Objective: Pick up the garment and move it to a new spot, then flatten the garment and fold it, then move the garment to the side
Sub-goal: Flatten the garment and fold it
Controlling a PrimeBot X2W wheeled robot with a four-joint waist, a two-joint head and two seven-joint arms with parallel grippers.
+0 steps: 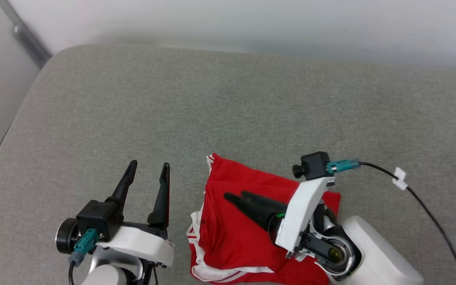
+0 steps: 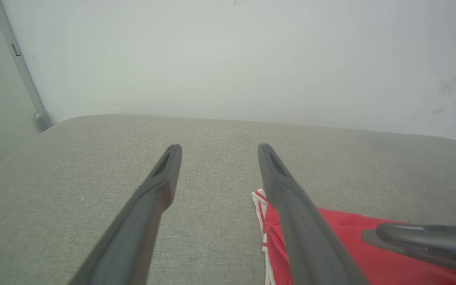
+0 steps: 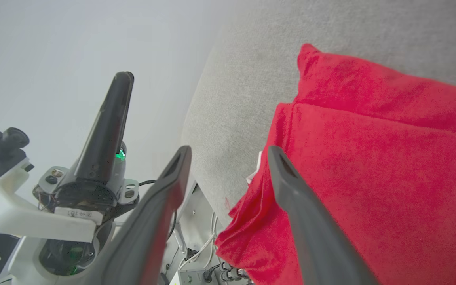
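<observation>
Grey woven surface (image 1: 133,99): left end effector (image 1: 149,164) is held spread, empty. Just beside it, the layered red jersey garment with white striped trim (image 1: 232,241) is lying at the front edge. Right end effector (image 1: 236,194) is spread above it, gripping nothing. The cloth is judged light, limp and slippery; a layered edge should be pinched.

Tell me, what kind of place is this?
Probably a robot test room: a grey fabric-covered surface by a bare white wall, a folded red garment on it, cables below.

The garment (image 1: 232,237) is soft matt cloth, the cushion (image 1: 212,111) coarse woven fabric.
</observation>
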